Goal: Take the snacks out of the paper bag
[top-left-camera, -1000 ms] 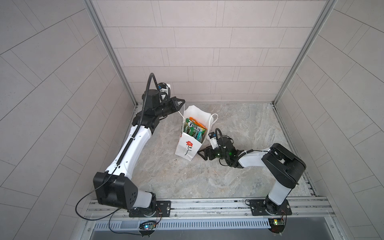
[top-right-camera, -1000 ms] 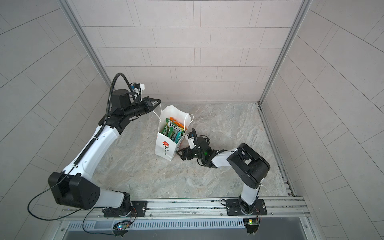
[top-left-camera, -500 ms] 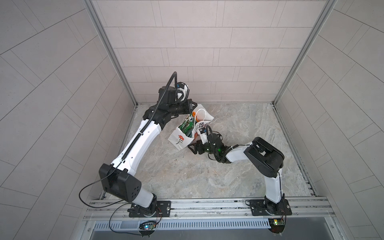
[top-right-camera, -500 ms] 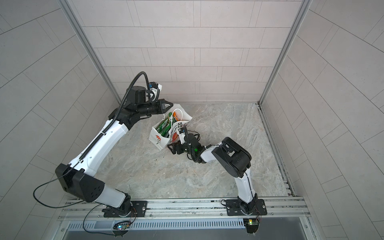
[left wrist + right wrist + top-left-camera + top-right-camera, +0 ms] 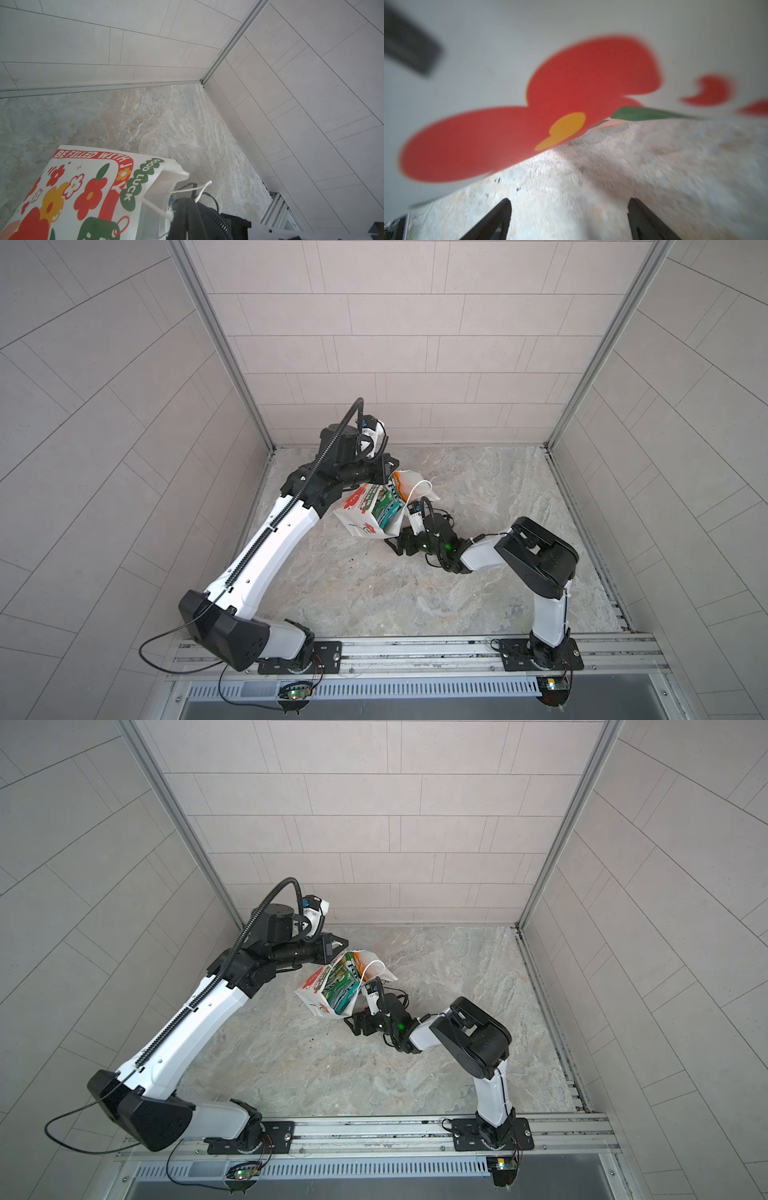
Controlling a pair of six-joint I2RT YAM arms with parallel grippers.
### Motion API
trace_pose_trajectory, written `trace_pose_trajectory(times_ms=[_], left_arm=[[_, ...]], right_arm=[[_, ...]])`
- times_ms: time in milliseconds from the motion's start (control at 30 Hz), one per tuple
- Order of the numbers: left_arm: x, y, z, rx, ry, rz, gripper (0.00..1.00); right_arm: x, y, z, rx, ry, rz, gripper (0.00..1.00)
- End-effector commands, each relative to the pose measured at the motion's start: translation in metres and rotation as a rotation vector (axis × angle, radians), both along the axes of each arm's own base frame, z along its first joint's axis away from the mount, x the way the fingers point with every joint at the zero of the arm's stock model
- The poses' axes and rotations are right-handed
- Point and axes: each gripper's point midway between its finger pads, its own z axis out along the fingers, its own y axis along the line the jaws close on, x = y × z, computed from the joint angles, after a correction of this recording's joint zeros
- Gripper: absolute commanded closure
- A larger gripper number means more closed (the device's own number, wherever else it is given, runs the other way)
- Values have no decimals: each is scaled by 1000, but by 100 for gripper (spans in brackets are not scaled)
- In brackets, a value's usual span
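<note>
The white paper bag (image 5: 360, 516) (image 5: 318, 997) hangs tilted, its mouth turned up and to the right and its lower corner near the floor. My left gripper (image 5: 388, 470) (image 5: 337, 947) (image 5: 185, 204) is shut on the bag's white cord handle at the rim. Green, teal and orange snacks (image 5: 387, 506) (image 5: 341, 986) show inside the mouth. The second cord handle (image 5: 417, 488) loops free. My right gripper (image 5: 395, 541) (image 5: 352, 1021) (image 5: 570, 206) is open, low over the floor beside the bag's bottom corner. The upper part of its wrist view is filled by the bag (image 5: 591, 27) and its red flower.
Tiled walls close the marble floor (image 5: 478, 497) at the back and on both sides. A metal rail (image 5: 415, 649) with the arm bases runs along the front. The flowered side of the bag (image 5: 83, 187) faces the left wrist camera.
The left gripper has moved right with the handle, and the bag has gone from upright to tilted. The right gripper has moved in close to the bag's base, still open.
</note>
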Motion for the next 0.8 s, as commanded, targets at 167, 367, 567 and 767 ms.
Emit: trace_pose_trajectory(times_ms=[167, 367, 567, 767], left_arm=[[-27, -19, 8, -31, -62, -57, 100], [-36, -31, 2, -42, -54, -63, 100], [-39, -38, -2, -50, -44, -51, 100], [-33, -42, -2, -89, -39, -10, 100]], right_arm=[[-21, -98, 22, -219, -28, -156, 9], [-42, -183, 58, -530, -116, -334, 5], [-58, -215, 109, -505, -180, -363, 5], [-77, -171, 157, -317, -204, -139, 8]])
